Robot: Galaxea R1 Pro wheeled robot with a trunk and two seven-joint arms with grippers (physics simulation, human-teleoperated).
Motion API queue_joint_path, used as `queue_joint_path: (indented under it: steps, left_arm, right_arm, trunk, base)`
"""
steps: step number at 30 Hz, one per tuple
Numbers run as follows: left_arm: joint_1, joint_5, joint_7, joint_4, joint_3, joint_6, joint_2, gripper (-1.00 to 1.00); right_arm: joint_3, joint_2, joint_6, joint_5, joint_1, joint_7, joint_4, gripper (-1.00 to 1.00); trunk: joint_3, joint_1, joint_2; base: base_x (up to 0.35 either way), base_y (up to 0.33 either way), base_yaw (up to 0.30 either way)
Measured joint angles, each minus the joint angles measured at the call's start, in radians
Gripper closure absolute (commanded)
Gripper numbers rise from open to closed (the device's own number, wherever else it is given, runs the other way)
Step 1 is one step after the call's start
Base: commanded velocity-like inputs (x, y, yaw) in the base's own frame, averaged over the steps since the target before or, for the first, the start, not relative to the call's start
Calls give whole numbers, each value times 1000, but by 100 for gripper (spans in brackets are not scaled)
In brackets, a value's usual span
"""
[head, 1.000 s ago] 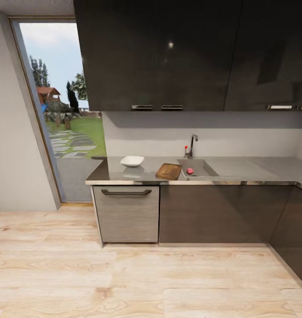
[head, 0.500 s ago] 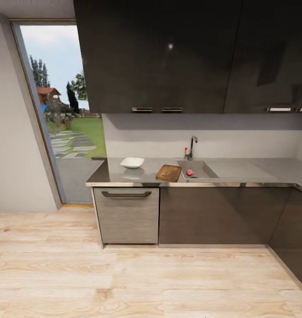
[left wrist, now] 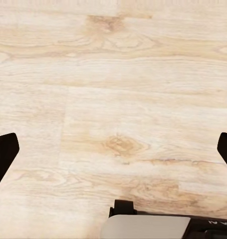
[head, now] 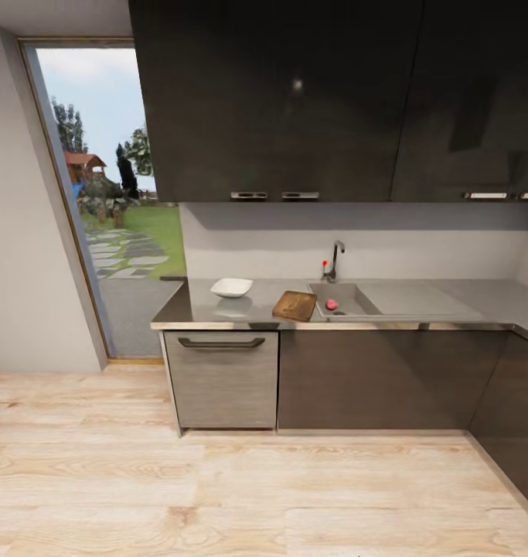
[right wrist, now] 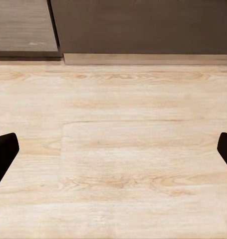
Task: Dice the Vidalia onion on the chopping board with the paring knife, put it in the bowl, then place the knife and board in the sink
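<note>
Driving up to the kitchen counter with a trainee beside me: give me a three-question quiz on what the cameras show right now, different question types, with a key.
1. True or false: the white squarish bowl sits inside the stainless-steel sink.
2. Multiple choice: the dark brown wooden chopping board lies (A) between bowl and sink, (B) on the floor, (C) right of the sink.
3. What surface do both wrist views face?

Key:
1. False; it sits on the grey countertop.
2. A.
3. The light wooden floor, seen past the left hand and right hand, fingers spread wide.

Even soft daylight from the doorway, glossy cabinets with a faint glare spot, slightly soft render, pale floor.
</note>
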Motion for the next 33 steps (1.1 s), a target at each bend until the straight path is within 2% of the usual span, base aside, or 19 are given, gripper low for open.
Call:
queue_joint_path:
  steps: [33]
  left_arm:
    - [0,0,0,0,0,0,0,-100]
  right_arm:
    - [0,0,0,0,0,0,-1,-100]
  trunk:
    - [104,-127,231]
  base:
    - [0,0,0]
